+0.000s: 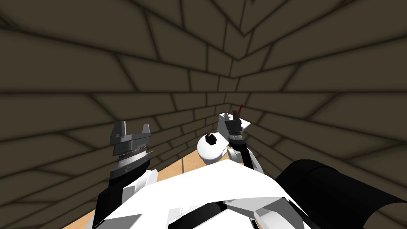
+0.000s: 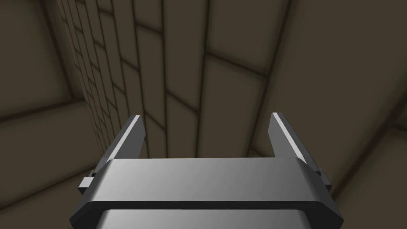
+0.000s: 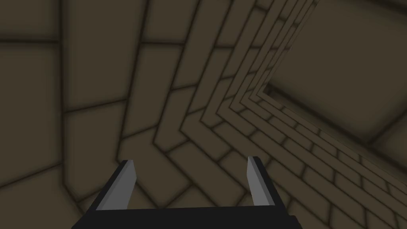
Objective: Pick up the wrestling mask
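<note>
Facing a corner of dark brown brick wall (image 1: 79,59), the robot holds both arms raised above a strip of light wooden floor (image 1: 192,161). The left tool (image 1: 132,129), nearer and on the left of the scene, stands wide, its two grey fingers (image 2: 135,131) well apart with nothing but brickwork between them. The right tool (image 1: 231,115), farther off and closer to the corner, is also wide. Its wrist camera shows both blades (image 3: 128,179) spread with nothing between them and the wall's courses running off beyond. In the head view a thin red sliver (image 1: 241,108) rises just beside that tool's fingertips, on their right. It is too small to tell whether it is the wrestling mask or whether it touches the tool.
</note>
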Robot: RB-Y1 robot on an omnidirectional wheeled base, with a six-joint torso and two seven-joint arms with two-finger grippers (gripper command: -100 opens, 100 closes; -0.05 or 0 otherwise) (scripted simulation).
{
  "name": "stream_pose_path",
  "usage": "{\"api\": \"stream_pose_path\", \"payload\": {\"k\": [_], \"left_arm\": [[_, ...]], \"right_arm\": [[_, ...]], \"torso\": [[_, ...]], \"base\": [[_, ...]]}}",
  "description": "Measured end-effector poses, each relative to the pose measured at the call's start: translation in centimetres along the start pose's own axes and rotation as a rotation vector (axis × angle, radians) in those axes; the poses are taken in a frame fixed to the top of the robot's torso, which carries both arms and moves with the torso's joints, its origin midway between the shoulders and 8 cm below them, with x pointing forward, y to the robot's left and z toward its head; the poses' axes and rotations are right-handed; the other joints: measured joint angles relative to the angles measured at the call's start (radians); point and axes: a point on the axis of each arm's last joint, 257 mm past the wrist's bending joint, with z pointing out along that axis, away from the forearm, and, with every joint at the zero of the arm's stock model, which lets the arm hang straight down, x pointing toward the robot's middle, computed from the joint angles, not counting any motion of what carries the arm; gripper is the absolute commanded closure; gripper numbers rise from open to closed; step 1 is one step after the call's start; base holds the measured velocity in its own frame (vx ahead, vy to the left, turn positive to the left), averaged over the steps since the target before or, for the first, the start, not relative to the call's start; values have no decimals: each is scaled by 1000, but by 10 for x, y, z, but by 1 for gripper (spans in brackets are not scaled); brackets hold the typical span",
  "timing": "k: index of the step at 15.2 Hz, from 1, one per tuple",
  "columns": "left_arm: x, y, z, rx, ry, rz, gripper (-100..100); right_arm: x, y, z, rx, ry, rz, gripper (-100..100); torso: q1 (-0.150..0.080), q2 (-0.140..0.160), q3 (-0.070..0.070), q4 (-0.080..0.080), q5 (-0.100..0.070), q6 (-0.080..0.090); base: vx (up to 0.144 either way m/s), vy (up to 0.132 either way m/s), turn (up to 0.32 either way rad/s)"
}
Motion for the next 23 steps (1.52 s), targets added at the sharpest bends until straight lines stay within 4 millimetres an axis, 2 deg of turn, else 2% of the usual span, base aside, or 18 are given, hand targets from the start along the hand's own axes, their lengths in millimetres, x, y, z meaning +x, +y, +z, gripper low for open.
{"api": "stream_pose_path", "payload": {"k": [3,8,11,15,19,23], "left_arm": [[0,0,0,0,0,0,0],[0,0,0,0,0,0,0],[0,0,0,0,0,0,0],[0,0,0,0,0,0,0],[0,0,0,0,0,0,0],[0,0,0,0,0,0,0]], "right_arm": [[9,-18,-7,40,52,-30,-100],[16,-59,-22,133,137,-102,-100],[20,-91,-42,209,202,-166,-100],[18,-122,-61,284,256,-224,-100],[15,-163,-90,382,334,-310,-100],[10,-191,-117,458,386,-370,-100]], "torso": [[1,-1,-1,0,0,0],[1,-3,-1,-1,0,0],[1,-3,-2,-1,0,0],[1,-2,-1,-1,0,0],[1,0,0,0,0,0],[1,0,0,0,0,0]], "base": [[19,15,97],[31,18,119],[32,25,123],[18,17,82],[0,16,94],[6,18,99]]}}
